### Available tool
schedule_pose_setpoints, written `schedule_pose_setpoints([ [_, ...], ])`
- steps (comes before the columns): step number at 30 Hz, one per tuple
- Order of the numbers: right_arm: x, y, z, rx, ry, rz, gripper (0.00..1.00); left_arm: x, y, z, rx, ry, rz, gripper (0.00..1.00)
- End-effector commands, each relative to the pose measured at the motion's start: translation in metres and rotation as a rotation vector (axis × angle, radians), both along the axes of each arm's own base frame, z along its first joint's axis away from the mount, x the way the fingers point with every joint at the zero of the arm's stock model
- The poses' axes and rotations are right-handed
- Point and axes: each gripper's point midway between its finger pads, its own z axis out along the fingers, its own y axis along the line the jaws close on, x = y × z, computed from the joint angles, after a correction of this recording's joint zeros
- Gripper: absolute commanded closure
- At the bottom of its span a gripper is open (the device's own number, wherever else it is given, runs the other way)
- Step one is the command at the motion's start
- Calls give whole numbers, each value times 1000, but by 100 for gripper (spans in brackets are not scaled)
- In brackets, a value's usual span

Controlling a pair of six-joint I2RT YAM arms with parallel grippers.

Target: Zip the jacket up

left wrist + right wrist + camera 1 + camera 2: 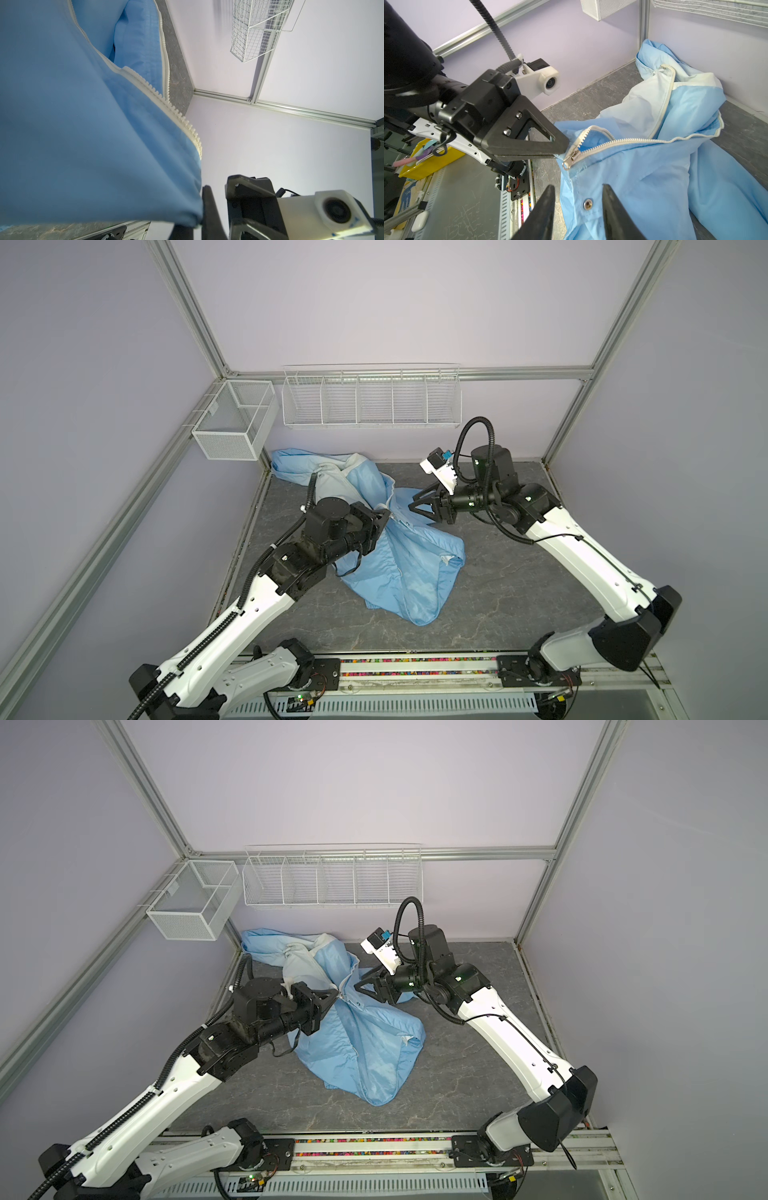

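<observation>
The light-blue jacket [399,560] [361,1048] lies crumpled on the grey table, partly raised in the middle. Its cream zipper [633,141] is parted above the metal slider [572,158]. My left gripper [388,514] [336,997] [560,152] is shut on the jacket's edge right beside the slider, and blue fabric [83,145] fills about half of the left wrist view. My right gripper [410,506] [356,985] [578,199] faces it from the right with its jaws apart. Ahead of its fingertips [550,197] hangs the jacket's edge with a snap stud [587,204].
A small mesh basket [235,423] and a long wire rack [370,398] hang on the back walls. A yellow bin [425,162] sits beyond the table's front rail [415,668]. Walls close in on the left, back and right.
</observation>
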Motion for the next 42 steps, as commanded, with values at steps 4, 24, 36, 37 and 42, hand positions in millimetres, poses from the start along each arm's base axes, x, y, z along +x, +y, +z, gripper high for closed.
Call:
schedule_pose_setpoints([
  [4,-12,20,-6,-26,-74,80,51,-7,3,27,-37,-42,-26,100],
  [24,-12,38,-33,-78,-40,87,53,-7,0,27,-49,-42,-46,100],
  [36,-10,36,-37,-90,-47,81,62,-5,-3,23,-47,-33,-54,100],
  [37,-11,36,-38,-89,-47,80,62,-5,-4,23,-47,-33,-56,100],
  [42,-9,36,-37,-89,-46,73,66,-5,-5,21,-46,-27,-61,100],
])
